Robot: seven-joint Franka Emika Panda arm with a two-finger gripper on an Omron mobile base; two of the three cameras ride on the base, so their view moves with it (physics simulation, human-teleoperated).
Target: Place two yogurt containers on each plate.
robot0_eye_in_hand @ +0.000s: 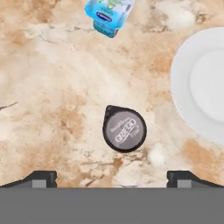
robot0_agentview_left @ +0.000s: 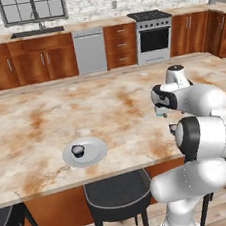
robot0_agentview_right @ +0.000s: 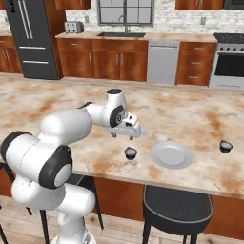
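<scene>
My gripper [robot0_eye_in_hand: 113, 179] is open and hangs over the counter, with a dark yogurt container [robot0_eye_in_hand: 124, 128] directly below it, lid up. In the right base view the gripper [robot0_agentview_right: 126, 137] hovers just above that same cup [robot0_agentview_right: 130, 153]. A light blue boxy yogurt container [robot0_eye_in_hand: 108, 15] lies farther off. An empty plate [robot0_eye_in_hand: 201, 83] sits beside the dark cup, to its right in the right base view [robot0_agentview_right: 171, 154]. Another dark cup [robot0_agentview_right: 226, 146] stands beyond that plate. A second plate [robot0_agentview_left: 97, 150] carries one dark cup [robot0_agentview_left: 78, 150].
The island counter [robot0_agentview_left: 45, 119] has its front edge close to the plates, with dark stools [robot0_agentview_left: 118, 195] tucked below. My own white arm [robot0_agentview_left: 209, 137] blocks the right part of the left base view. Cabinets, a dishwasher and an oven line the back wall.
</scene>
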